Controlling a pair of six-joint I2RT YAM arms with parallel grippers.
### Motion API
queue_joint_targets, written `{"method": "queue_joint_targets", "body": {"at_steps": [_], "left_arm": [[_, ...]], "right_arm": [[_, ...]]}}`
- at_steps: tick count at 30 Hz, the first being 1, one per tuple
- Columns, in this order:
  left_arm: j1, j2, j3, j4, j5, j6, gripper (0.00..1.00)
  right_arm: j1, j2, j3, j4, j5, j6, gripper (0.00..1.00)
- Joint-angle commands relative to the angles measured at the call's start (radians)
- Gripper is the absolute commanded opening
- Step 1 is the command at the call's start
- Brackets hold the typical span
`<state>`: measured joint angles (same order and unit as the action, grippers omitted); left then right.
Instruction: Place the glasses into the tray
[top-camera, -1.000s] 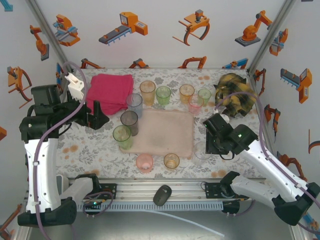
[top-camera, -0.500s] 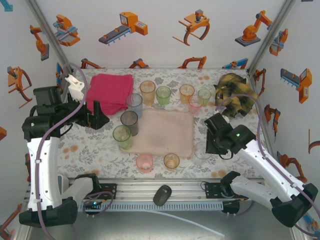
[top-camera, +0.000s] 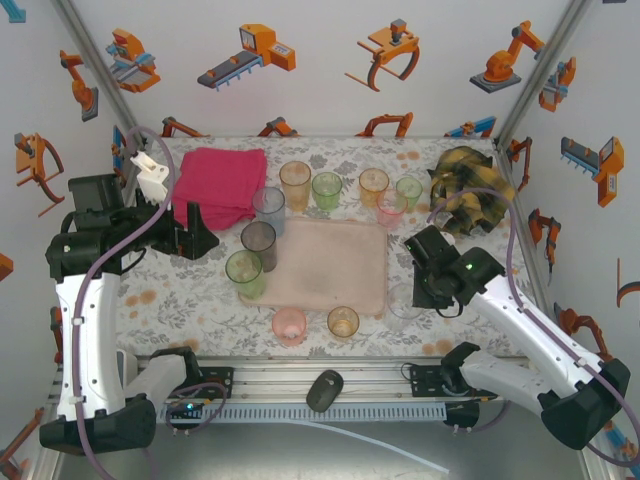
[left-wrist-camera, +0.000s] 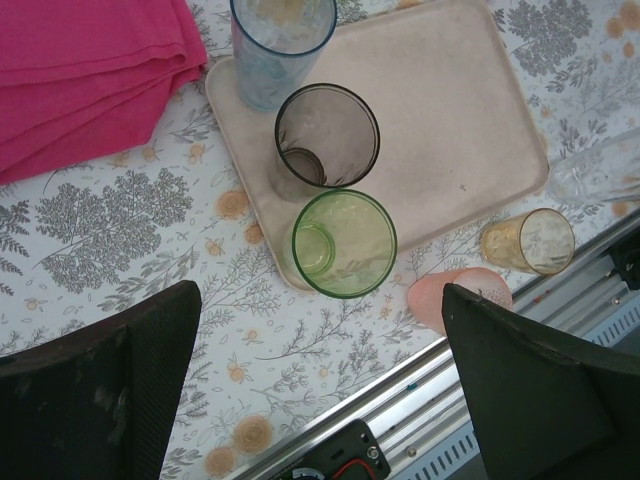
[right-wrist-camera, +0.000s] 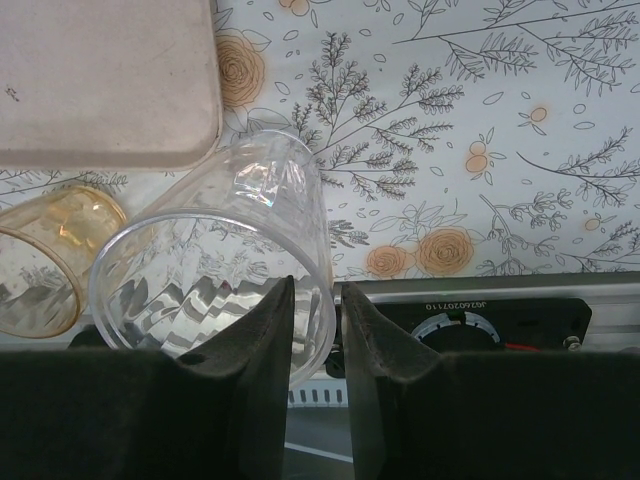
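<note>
The right gripper (right-wrist-camera: 318, 287) has its fingers drawn almost together across the wall of the clear glass (right-wrist-camera: 215, 250), one finger inside the mouth and one outside, leaving a thin slit; whether the pads already pinch the wall cannot be told. In the overhead view that glass stands on the flowered table (top-camera: 180, 300), just off the lower right corner of the tray (top-camera: 335, 270). The left gripper (left-wrist-camera: 320, 300) hangs at the left of the overhead view with its fingers spread wide and nothing between them, just below the folded magenta cloth (top-camera: 220, 185). The tray lies in the middle of the table. Along its left edge are the pale blue glass (top-camera: 268, 207), the grey glass (top-camera: 258, 243) and a green glass (top-camera: 245, 272), touching or overlapping the rim; whether they stand fully on it is unclear. Above the tray is a row of glasses: orange (top-camera: 295, 185), green (top-camera: 326, 190), orange (top-camera: 373, 185), pink (top-camera: 390, 210), green (top-camera: 409, 190). Below the tray's lower edge sit a pink glass (top-camera: 289, 325) and an orange glass (top-camera: 343, 322).
</note>
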<state>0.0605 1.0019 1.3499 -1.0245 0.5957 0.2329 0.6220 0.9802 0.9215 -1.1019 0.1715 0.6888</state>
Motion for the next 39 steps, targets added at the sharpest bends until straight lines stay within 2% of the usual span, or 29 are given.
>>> {"method": "queue_joint_targets", "body": {"at_steps": [1, 23, 39], "left_arm": [[0.004, -0.012, -0.001, 0.007, 0.021, -0.005, 0.99], [0.005, -0.02, -0.007, 0.014, 0.03, -0.011, 0.99], [0.003, -0.017, -0.011, 0.02, 0.037, -0.017, 0.99]], "right_arm": [[-0.007, 0.004, -0.018, -0.004, 0.008, 0.016, 0.27], [-0.007, 0.016, -0.02, -0.013, 0.052, 0.037, 0.2], [-0.007, 0.033, -0.014, 0.007, 0.044, 0.028, 0.09]]}}
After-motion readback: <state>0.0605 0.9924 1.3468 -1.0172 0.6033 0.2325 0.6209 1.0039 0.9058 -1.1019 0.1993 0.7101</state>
